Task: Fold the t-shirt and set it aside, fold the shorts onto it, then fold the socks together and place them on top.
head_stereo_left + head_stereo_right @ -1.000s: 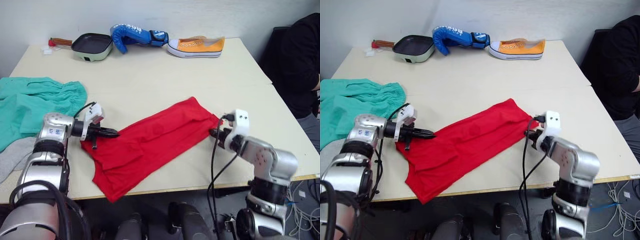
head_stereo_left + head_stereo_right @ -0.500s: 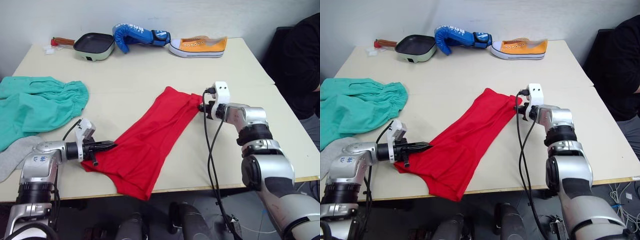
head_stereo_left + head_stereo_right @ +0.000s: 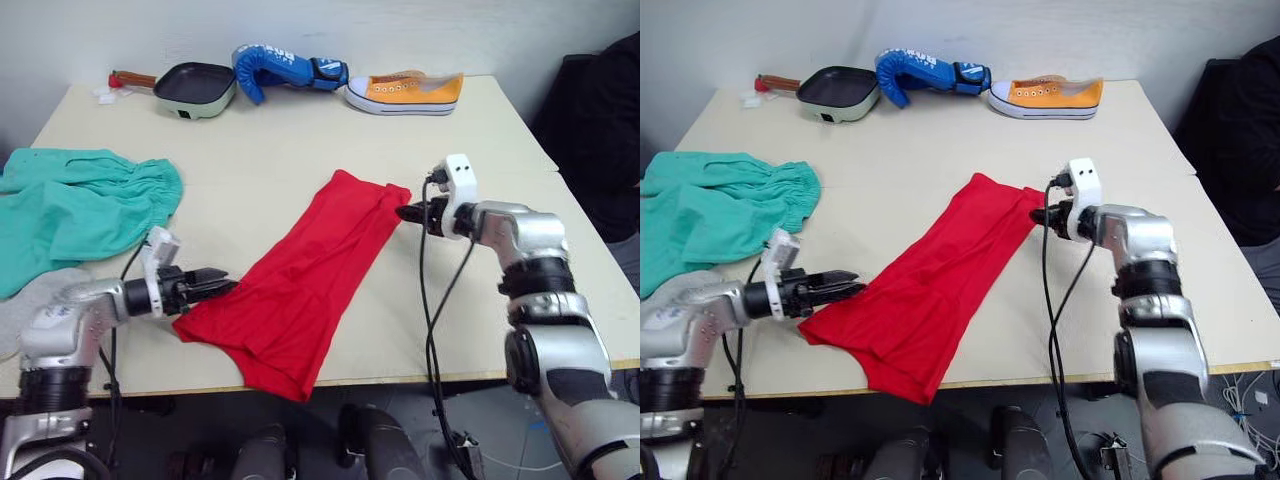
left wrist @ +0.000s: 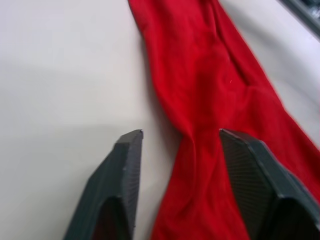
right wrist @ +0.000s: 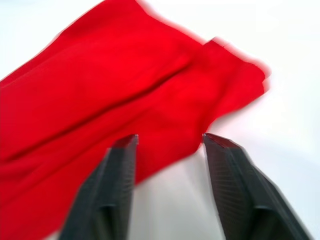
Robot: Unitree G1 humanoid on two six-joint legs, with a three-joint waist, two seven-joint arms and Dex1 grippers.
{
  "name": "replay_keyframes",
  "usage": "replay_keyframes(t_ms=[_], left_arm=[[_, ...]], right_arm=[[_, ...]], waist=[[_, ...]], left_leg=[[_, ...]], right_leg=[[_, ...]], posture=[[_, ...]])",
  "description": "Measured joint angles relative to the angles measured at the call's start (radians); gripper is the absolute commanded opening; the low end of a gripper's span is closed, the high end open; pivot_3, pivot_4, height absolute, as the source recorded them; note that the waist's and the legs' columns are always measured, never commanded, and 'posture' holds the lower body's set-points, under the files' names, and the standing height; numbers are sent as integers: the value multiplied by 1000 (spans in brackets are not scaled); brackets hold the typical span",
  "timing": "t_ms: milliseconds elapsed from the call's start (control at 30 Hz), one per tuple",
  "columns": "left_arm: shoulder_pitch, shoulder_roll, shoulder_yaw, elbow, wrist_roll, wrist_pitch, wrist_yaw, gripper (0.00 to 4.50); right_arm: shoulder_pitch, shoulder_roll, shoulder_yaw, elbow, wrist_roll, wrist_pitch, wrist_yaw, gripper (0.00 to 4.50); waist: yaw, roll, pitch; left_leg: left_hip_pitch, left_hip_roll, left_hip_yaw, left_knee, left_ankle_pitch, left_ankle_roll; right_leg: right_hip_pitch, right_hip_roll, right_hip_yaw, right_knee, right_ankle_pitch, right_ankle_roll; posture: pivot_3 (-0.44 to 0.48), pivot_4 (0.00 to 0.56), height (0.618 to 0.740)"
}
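The t-shirt point(image 3: 300, 290) lies mid-table point(image 3: 300, 140), the shorts point(image 3: 80, 205) to its left with the socks point(image 3: 25, 300) before them; pan point(image 3: 195, 90), boxing glove point(image 3: 285, 70) and shoe point(image 3: 405, 93) line the far edge.

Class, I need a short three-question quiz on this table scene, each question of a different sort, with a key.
1. True or false: the left tool is open, with the t-shirt between its fingers.
2. Which garment lies nearest the shorts? A) the grey socks B) the t-shirt C) a jacket
3. Fill in: the right tool is at the t-shirt's ____ end, the one nearer the orange shoe.

Key: 1 false; 2 A; 3 far
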Motion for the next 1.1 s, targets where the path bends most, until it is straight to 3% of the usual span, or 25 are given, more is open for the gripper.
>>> replay_keyframes(t_ms=[133,333,567,767,800,933,1100], left_arm=[[-251,20,-82,244,49,-73,-86,4500],[-581,-134,-232,679,223,-301,-103,4500],[-731,-307,-301,1008,381,-531,-17,4500],[-761,-350,-296,1094,443,-601,60,4500],[-763,-357,-294,1097,453,-604,74,4314],[-768,-377,-282,1118,466,-626,104,3413],[-768,-405,-268,1127,491,-639,115,1779]], right_arm=[[232,2,-79,-485,161,337,-24,4322],[485,168,-150,-920,359,648,-84,4462],[609,337,-102,-989,435,662,-244,4462],[599,415,-91,-958,448,654,-330,4462],[596,425,-90,-950,448,650,-342,4495],[578,447,-63,-923,431,641,-373,3597],[567,443,-23,-872,391,593,-399,1759]], waist=[[26,1,1],[33,1,1],[17,0,0],[5,-2,-1],[4,-2,-1],[2,-2,-1],[2,-3,-2]], left_leg=[[-2,-1,-5,2,1,-1],[-2,-3,-5,3,1,0],[-2,-3,-3,3,1,0],[0,-2,-4,3,2,0],[0,-2,-4,3,2,0],[1,-2,-4,3,2,0],[1,-2,-4,3,2,0]], right_leg=[[2,0,-1,-1,0,0],[2,0,-2,0,0,0],[2,1,-1,1,0,1],[2,1,-1,2,0,1],[2,1,-1,3,0,0],[2,1,-1,3,0,0],[2,1,-1,3,0,0]], posture=[[0,150,740],[0,150,740],[0,150,740],[0,150,740],[0,150,740],[0,150,740],[0,150,740]])
